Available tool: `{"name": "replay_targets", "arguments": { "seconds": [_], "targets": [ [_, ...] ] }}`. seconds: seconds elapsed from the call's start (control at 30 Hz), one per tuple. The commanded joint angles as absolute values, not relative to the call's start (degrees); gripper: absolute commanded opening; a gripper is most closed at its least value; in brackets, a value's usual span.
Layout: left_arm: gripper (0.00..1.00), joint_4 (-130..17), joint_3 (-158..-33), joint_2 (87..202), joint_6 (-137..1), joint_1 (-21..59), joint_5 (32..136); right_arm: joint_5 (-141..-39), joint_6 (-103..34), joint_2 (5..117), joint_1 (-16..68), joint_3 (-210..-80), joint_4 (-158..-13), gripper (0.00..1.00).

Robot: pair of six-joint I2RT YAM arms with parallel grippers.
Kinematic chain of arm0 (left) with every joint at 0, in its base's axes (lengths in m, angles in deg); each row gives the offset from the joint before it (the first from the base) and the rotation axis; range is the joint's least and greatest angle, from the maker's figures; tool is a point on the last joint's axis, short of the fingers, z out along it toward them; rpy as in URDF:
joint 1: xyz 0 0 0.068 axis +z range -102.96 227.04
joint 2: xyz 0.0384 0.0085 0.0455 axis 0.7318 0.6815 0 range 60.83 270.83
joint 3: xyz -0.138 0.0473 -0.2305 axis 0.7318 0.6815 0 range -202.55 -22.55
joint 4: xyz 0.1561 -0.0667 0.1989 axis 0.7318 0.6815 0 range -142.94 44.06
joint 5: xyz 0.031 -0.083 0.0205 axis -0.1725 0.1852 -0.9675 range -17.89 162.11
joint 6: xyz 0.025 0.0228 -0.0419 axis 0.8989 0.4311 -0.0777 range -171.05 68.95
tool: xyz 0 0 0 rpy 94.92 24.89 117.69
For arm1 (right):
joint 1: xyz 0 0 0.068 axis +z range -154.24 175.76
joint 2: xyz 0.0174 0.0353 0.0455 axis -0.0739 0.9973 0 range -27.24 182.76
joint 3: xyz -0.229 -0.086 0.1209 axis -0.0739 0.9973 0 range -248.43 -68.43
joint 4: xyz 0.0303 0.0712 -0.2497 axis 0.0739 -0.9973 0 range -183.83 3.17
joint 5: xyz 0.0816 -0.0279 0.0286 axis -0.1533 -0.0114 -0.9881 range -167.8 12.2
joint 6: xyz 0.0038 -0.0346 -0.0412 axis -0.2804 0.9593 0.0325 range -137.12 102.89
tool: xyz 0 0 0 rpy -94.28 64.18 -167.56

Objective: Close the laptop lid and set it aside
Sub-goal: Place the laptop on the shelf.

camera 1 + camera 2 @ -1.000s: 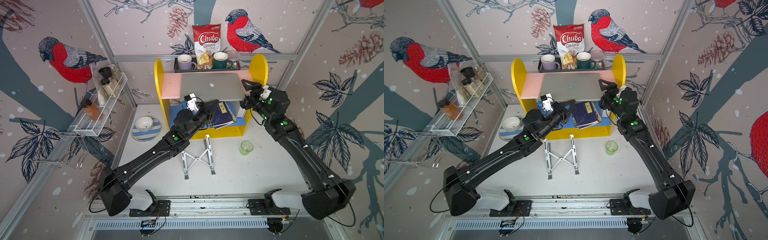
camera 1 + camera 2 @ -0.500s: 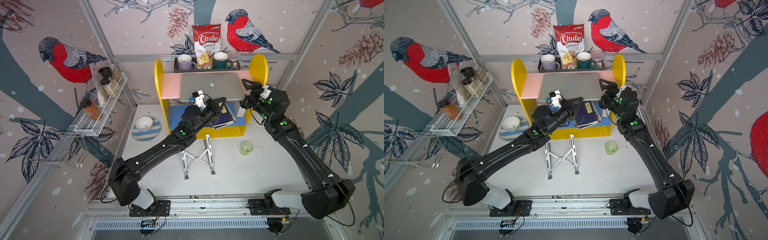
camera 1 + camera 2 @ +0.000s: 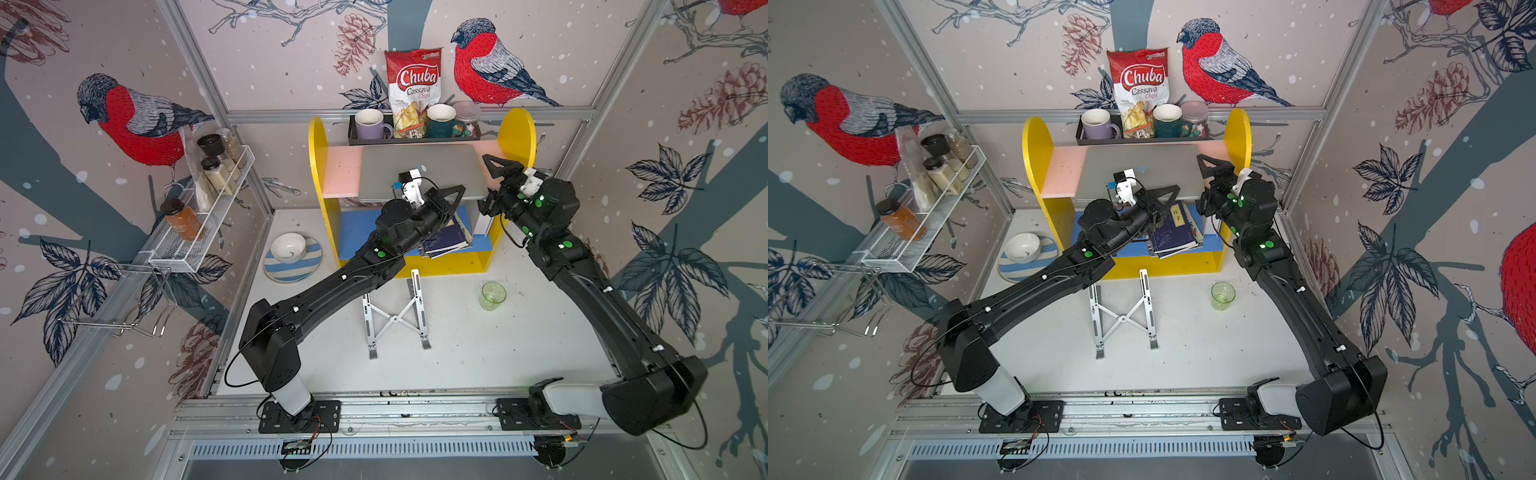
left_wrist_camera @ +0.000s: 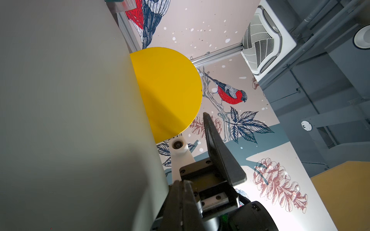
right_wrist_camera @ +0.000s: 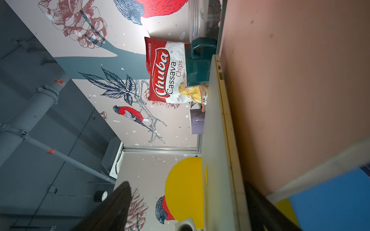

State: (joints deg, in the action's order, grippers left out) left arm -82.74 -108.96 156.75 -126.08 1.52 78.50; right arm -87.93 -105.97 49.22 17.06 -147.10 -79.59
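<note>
In both top views the laptop point(image 3: 419, 170) lies flat on the pink shelf point(image 3: 340, 174) of the yellow rack point(image 3: 318, 166), with the lid point(image 3: 440, 162) down. The right hand point(image 3: 483, 183) straddles the laptop's right edge, its jaws spread wider than a second ago. I read that as making ready to grip, so the setting-aside is not yet done. The left hand point(image 3: 459, 190), pressed together and empty, has swung up and across to the laptop's front edge.

The left wrist view shows the grey lid and, past it, one of the right hand's fingers point(image 4: 218, 152) standing clear of the surface.

The right wrist view has the laptop's edge between both fingers point(image 5: 116, 206). The upper one is plainly off the laptop; whether the other touches, I cannot tell. The laptop itself has not shifted.
</note>
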Motion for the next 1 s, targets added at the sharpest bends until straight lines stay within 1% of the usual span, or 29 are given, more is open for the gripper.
{"name": "replay_targets", "arguments": {
  "seconds": [0.0,0.23,0.63,0.97],
  "targets": [
    [0.0,-86.42,-109.43,157.72,-126.67,2.5,79.0,-88.47,-107.35,49.72,16.98,-146.33,-85.83,0.89],
    [0.01,-86.21,-113.07,159.77,-125.61,3.43,80.29,-88.95,-107.55,49.57,16.67,-145.45,-85.31,0.93],
    [0.01,-87.56,-117.4,165.33,-127.21,5.09,81.48,-89.93,-107.73,49.06,16.24,-144.92,-86.73,0.96],
    [0.01,-88.6,-119.93,167.37,-127.59,5.38,81.34,-86.49,-106.31,43.16,15.22,-141.48,-92.83,0.99]
  ]
}}
